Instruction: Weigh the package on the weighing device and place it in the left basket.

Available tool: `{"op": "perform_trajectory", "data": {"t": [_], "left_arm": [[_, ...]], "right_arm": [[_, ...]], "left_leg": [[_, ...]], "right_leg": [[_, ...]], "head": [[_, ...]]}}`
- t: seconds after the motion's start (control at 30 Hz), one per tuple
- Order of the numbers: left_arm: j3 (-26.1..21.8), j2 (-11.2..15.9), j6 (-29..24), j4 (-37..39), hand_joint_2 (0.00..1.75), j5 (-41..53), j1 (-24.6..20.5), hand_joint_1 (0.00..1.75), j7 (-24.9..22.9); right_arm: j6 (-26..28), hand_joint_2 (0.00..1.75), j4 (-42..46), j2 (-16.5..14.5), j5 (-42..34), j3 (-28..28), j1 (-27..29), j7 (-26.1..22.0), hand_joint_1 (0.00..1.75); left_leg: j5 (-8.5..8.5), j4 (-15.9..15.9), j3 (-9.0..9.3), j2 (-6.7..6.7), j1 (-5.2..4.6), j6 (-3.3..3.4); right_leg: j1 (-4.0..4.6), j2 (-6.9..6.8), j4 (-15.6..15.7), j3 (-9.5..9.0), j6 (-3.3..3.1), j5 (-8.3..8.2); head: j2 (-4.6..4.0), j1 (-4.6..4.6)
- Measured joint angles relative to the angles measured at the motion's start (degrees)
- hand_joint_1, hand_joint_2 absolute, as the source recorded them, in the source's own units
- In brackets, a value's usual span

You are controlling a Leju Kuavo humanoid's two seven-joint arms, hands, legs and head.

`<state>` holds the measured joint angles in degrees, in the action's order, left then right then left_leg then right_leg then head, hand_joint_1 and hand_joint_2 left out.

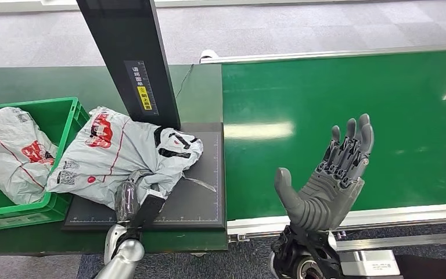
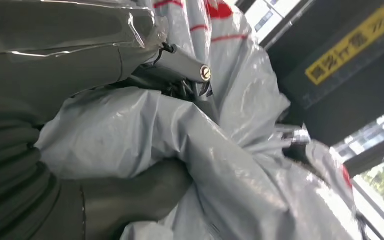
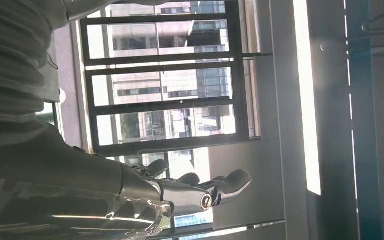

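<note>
A grey plastic mail package (image 1: 122, 154) with red print lies crumpled on the black weighing platform (image 1: 200, 192), its left end hanging over the green basket's rim (image 1: 35, 105). My left hand (image 1: 129, 199) reaches into the package's near edge with its fingers tucked into the plastic. In the left wrist view the thumb (image 2: 135, 200) and fingers (image 2: 180, 62) close around folds of the package (image 2: 230, 150). My right hand (image 1: 328, 186) is raised over the near edge of the conveyor, palm forward, fingers (image 3: 225, 185) spread, holding nothing.
A second grey package (image 1: 11, 151) lies inside the green basket. A black post (image 1: 133, 58) with a yellow label rises from the back of the platform, right behind the package. The green conveyor belt (image 1: 348, 104) stretches to the right.
</note>
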<state>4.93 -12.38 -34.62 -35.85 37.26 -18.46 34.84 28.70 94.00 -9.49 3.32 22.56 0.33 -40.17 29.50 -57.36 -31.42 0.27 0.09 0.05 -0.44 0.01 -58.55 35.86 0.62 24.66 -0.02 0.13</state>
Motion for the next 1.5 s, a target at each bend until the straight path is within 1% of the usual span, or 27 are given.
{"op": "perform_trajectory", "data": {"t": [0.1, 0.2, 0.27, 0.4, 0.53, 0.63, 0.7, 0.77, 0.83, 0.93, 1.07, 1.1, 1.17, 1.23, 1.3, 1.4, 1.5], "left_arm": [[-0.22, -0.52, -1.12, -3.38, 1.75, -2.58, 2.01, 1.75, 2.85], [0.56, -0.86, -3.06, -10.48, 1.75, -8.57, 5.82, 1.74, 4.76], [2.26, -0.83, -4.43, -17.97, 1.75, -12.2, 9.18, 1.74, 5.1], [5.89, -0.75, -5.14, -34.75, 1.75, -13.95, 15.28, 1.7, 5.35], [7.84, -0.71, -5.25, -50.85, 1.75, -15.91, 19.21, 1.73, 5.4], [8.42, -0.55, -5.31, -61.81, 1.75, -18.66, 20.21, 1.73, 5.4], [8.39, -0.37, -5.32, -69.09, 1.75, -20.78, 19.59, 1.74, 5.4], [8.25, -0.18, -5.32, -74.82, 1.75, -21.77, 18.49, 1.74, 5.4], [7.78, -0.03, -5.32, -79.04, 1.75, -21.76, 17.54, 1.74, 5.4], [5.84, 0.28, -5.29, -83.31, 1.75, -21.42, 16.19, 1.75, 5.39], [1.56, 1.22, -5.23, -84.23, 1.75, -22.76, 13.98, 1.71, 5.35], [0.3, 1.56, -5.22, -83.61, 1.75, -23.32, 13.3, 1.68, 5.32], [-2.45, 2.33, -5.18, -79.9, 1.75, -23.87, 11.12, 1.53, 5.28], [-5.79, 3.39, -5.16, -73.52, 1.75, -23.62, 8.07, 1.4, 5.19], [-9.38, 4.69, -5.16, -66.6, 1.75, -21.54, 4.9, 1.36, 5.07], [-14.78, 6.85, -5.16, -55.02, 1.75, -16.15, 0.27, 1.37, 5.04], [-18.87, 9.19, -5.16, -43.3, 1.75, -9.94, -4.41, 1.43, 3.72]], "right_arm": [[-0.37, 1.75, -0.3, -0.19, 0.1, -0.33, 0.4, 0.0, 0.0], [-0.83, 1.75, -0.48, -0.33, 0.47, -0.65, 1.06, 0.0, 0.0], [-0.99, 1.75, -0.55, -0.52, 0.76, -1.08, 1.46, 0.0, 0.0], [-1.37, 1.75, -0.68, -0.85, 1.09, -1.98, 1.84, 0.0, 0.0], [-1.81, 1.75, -0.69, -1.11, 1.37, -2.93, 2.34, 0.0, 0.0], [-1.6, 1.75, -0.69, -1.29, 1.87, -3.53, 2.93, 0.0, 0.0], [-1.21, 1.75, -0.69, -1.44, 2.15, -3.77, 3.49, 0.0, 0.0], [-0.99, 1.75, -0.69, -1.56, 2.21, -3.9, 3.83, 0.0, 0.0], [-1.21, 1.75, -0.69, -1.66, 2.18, -3.98, 3.99, 0.0, 0.0], [-2.22, 1.75, -0.69, -1.84, 2.21, -4.17, 4.04, 0.0, 0.0], [-3.67, 1.75, -0.7, -2.41, 2.41, -4.7, 3.79, 0.0, 0.0], [-3.77, 1.75, -0.71, -2.47, 2.34, -4.73, 3.7, 0.0, 0.0], [-3.74, 1.75, -0.71, -2.6, 2.26, -4.75, 3.6, 0.0, 0.0], [-3.7, 1.75, -0.7, -2.87, 2.39, -4.72, 3.63, 0.0, 0.0], [-3.8, 1.75, -0.69, -3.14, 2.59, -4.7, 3.78, 0.0, 0.0], [-4.02, 1.75, -0.69, -3.4, 2.71, -4.78, 4.07, 0.0, 0.0], [-4.31, 1.75, -0.64, -3.56, 2.7, -5.01, 4.49, 0.0, 0.0]], "left_leg": [[0.0, 0.0, -0.08, -0.01, 0.0, 0.0], [0.01, -0.01, -0.16, 0.05, 0.0, 0.0], [0.02, -0.01, -0.25, 0.05, 0.0, 0.0], [0.04, -0.01, -0.36, 0.01, 0.0, 0.0], [0.06, -0.01, -0.38, 0.02, 0.0, -0.01], [0.06, -0.01, -0.37, 0.01, 0.01, -0.01], [0.06, -0.01, -0.36, 0.01, 0.01, -0.02], [0.05, -0.01, -0.37, 0.01, 0.02, -0.02], [0.06, 0.0, -0.36, 0.01, 0.03, -0.02], [0.05, 0.0, -0.33, 0.01, 0.03, -0.02], [0.04, 0.0, -0.29, 0.01, 0.03, -0.03], [0.04, 0.0, -0.27, 0.01, 0.02, -0.03], [0.02, -0.01, -0.24, -0.05, 0.02, -0.02], [-0.01, 0.0, -0.22, -0.1, 0.02, -0.03], [-0.03, 0.0, -0.2, -0.06, 0.03, -0.06], [-0.06, -0.01, -0.17, 0.0, 0.03, -0.09], [-0.09, -0.01, -0.18, 0.01, 0.03, -0.1]], "right_leg": [[0.0, 0.0, 0.0, 0.1, 0.0, 0.0], [0.0, 0.02, -0.01, 0.22, 0.0, 0.01], [0.0, 0.01, -0.01, 0.31, 0.01, 0.02], [0.0, 0.0, -0.01, 0.38, 0.01, 0.07], [0.0, 0.0, 0.0, 0.42, 0.0, 0.09], [0.01, 0.0, 0.0, 0.41, 0.0, 0.09], [0.02, 0.0, 0.0, 0.4, 0.0, 0.09], [0.02, 0.0, -0.01, 0.37, 0.0, 0.09], [0.02, 0.0, -0.01, 0.35, 0.0, 0.09], [0.02, 0.0, -0.01, 0.34, -0.01, 0.09], [0.02, 0.0, -0.01, 0.33, -0.01, 0.09], [0.02, 0.0, -0.01, 0.33, -0.01, 0.09], [0.02, -0.06, -0.01, 0.3, -0.01, 0.09], [0.02, -0.12, -0.01, 0.26, -0.03, 0.07], [0.03, -0.09, -0.03, 0.26, -0.07, 0.05], [0.04, -0.04, -0.05, 0.27, -0.1, 0.03], [0.05, -0.02, -0.06, 0.3, -0.1, 0.03]], "head": [[0.0, 0.01], [0.0, 0.01], [0.01, 0.01], [0.02, 0.0], [0.0, 0.01], [0.01, 0.01], [0.0, 0.01], [0.0, 0.01], [0.0, 0.01], [0.0, 0.01], [0.01, 0.01], [0.01, 0.01], [0.01, 0.01], [-0.01, 0.01], [-0.01, -0.01], [0.0, 0.0], [-0.01, 0.01]]}}
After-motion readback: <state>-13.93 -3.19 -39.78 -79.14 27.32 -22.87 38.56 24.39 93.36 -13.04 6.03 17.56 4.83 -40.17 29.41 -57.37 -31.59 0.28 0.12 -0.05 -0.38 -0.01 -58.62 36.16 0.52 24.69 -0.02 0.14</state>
